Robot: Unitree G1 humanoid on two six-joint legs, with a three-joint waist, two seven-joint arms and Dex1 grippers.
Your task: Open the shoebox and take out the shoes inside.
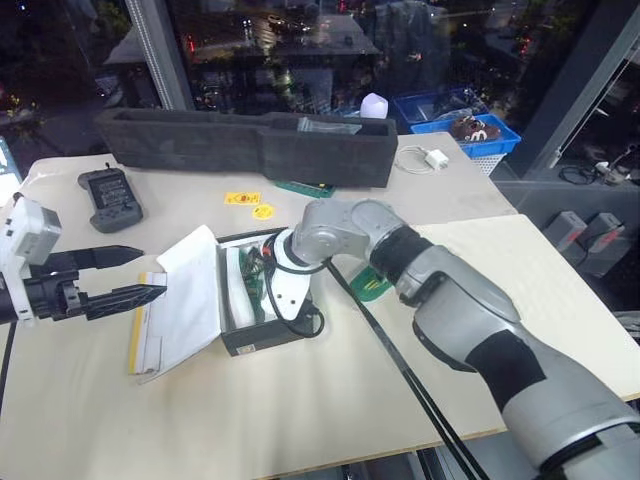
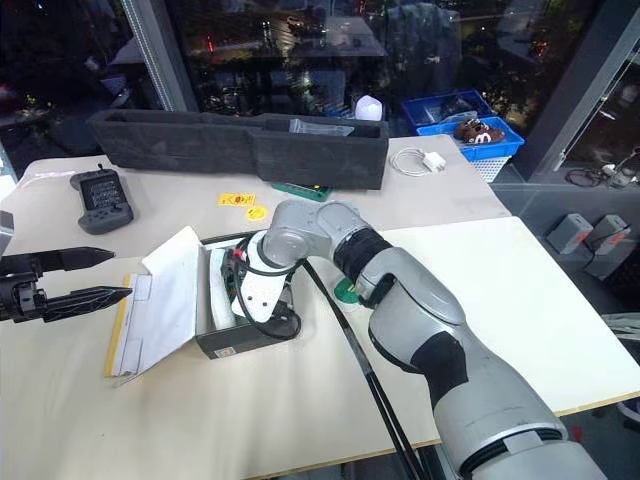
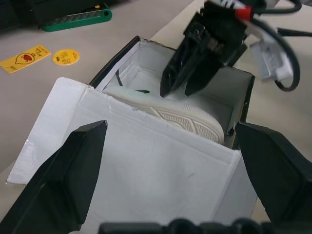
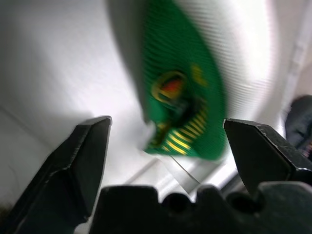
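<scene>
Long black foam tray (image 1: 250,145), remote (image 1: 110,197), yellow stickers (image 1: 243,198) on table, blue baskets (image 1: 455,115) beyond it (image 1: 300,420).

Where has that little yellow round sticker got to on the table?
In the left eye view the round yellow sticker lies on the table beside a rectangular yellow sticker, between the long black foam tray and the open shoebox.

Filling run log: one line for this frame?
shoebox: lid open | shoes: inside | right gripper: open, in box | left gripper: open, by lid
</scene>
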